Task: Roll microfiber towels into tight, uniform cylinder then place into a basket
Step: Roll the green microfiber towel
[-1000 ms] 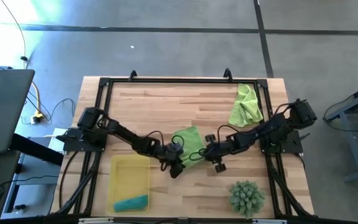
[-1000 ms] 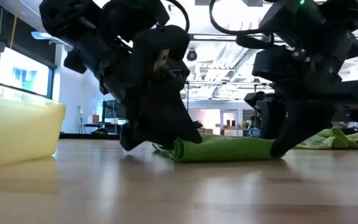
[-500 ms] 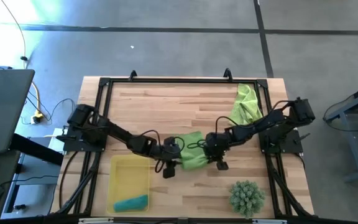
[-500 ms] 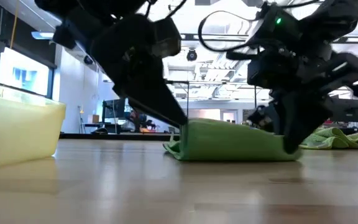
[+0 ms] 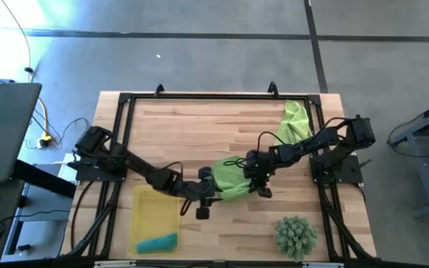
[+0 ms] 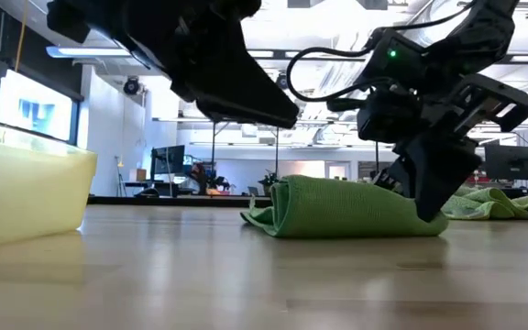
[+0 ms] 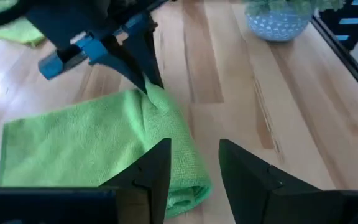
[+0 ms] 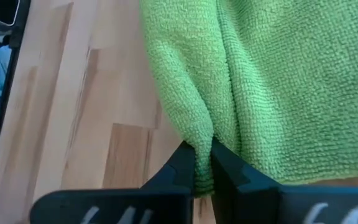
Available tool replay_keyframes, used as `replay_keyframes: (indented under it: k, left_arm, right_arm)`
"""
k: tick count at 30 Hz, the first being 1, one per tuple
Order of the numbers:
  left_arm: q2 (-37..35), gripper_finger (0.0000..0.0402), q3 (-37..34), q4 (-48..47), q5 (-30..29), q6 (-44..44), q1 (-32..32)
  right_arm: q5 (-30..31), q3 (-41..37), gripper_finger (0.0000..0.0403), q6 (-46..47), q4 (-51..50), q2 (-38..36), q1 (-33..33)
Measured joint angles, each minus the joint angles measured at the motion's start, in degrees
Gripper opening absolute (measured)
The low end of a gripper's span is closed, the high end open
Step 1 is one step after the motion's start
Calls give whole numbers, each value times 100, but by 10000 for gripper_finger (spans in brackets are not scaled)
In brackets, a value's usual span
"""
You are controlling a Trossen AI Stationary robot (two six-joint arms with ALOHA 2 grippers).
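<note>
A lime green microfiber towel point(image 5: 228, 179) lies partly rolled at the table's middle, its rolled edge point(image 7: 182, 162) toward the near side. My right gripper point(image 8: 202, 168) is shut on the towel's right end. My left gripper point(image 7: 194, 180) is open and hangs above the towel's left end point(image 6: 273, 215), clear of it in the low view. A second green towel point(image 5: 295, 123) lies crumpled at the far right. The yellow basket point(image 5: 144, 212) stands at the near left with a teal towel point(image 5: 157, 243) in it. My right gripper pinches a raised fold of the green towel point(image 8: 204, 146) between its two fingers, at the right end of the rolled edge. The fingers point(image 6: 426, 197) come slanting down from the right. Several layers are gathered in the pinch, and the rest of the towel rests on the table.
A spiky green plant in a pot point(image 5: 296, 235) stands at the near right. A black frame point(image 5: 222, 95) runs round the tabletop. Bare wood lies between the towel and the far edge.
My left gripper has risen off the towel's left end and rolled. My right gripper has turned at the towel's right end and stayed low. The towel's rolled part now stands taller than a second ago.
</note>
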Motion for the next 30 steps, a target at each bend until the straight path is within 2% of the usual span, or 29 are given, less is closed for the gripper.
replay_keyframes:
  k: [7,13,16,20,26,30]
  left_arm:
    - [428,166,78,155,27,-223,116]
    - [837,185,274,53,-304,533,135]
    - [933,185,301,-33,-288,563,140]
    - [961,176,304,-316,-279,346,139]
    - [1059,140,304,-413,-162,-362,142]
    - [1221,116,310,-343,18,-666,155]
  right_arm:
    - [89,2,8,48,111,-2,-11]
    - [139,4,8,296,227,-2,-19]
    - [140,7,8,335,239,-2,-49]
    - [139,7,8,329,290,-2,-79]
    - [149,7,8,290,441,-4,-85]
    - [151,7,30,141,591,-5,-85]
